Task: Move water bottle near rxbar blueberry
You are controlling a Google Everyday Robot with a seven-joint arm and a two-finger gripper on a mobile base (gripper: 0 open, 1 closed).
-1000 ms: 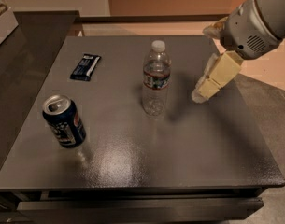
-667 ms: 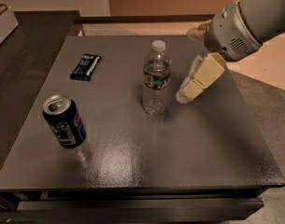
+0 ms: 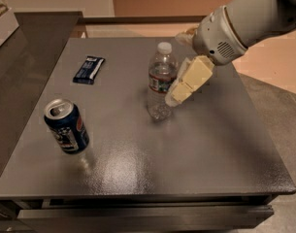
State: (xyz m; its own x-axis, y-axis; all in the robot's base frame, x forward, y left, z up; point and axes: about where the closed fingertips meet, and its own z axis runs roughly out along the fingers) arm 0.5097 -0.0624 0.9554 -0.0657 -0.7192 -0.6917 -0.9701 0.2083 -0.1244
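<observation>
So here's where I'm at. My claw (image 3: 180,88) is hanging low over the grey surface (image 3: 196,154), slanting down and to the left in the camera view, with my white arm (image 3: 244,18) coming in from the upper right behind it. Honestly I can't tell whether the claw is spread or pressed together from this angle, only one cream-coloured side of it shows properly.

The water bottle (image 3: 160,81) is standing upright right next to the claw, on its left side in the view. The claw's tip lines up with the lower right edge of the bottle, about level with the part below the dark label. Whether it's actually touching the plastic or sitting just beside it, can't say. White cap is on, and it sits a bit higher than the claw tip.

The rxbar blueberry (image 3: 88,70) is lying flat well off to the left of the claw, past the bottle and a bit farther back on the surface. Dark blue wrapper, white print. Bottle and bar are clearly apart, with bare surface between them.

There's also a blue soda can (image 3: 66,126) standing far left of the claw and nearer the front edge, well away from both the bottle and the bar.
</observation>
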